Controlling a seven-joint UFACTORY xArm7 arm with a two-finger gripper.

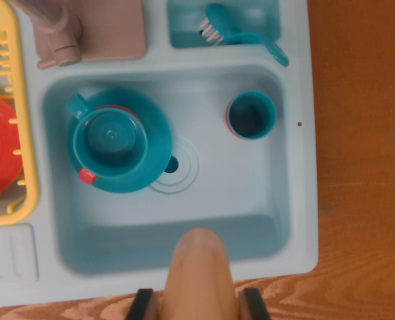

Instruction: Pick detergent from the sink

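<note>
Tan detergent bottle point(199, 277) stood clamped upright in gripper point(199, 308) | jaws closed on its sides | above sink point(297, 200) near rim | basin beyond

Matt plastic sink point(297, 220); wood-grain tabletop point(364, 133)

Bright, even, soft light fills the frame with faint shadows inside the sink point(297, 220), while the near orange object point(199, 277) at bottom centre is blurred.
</note>
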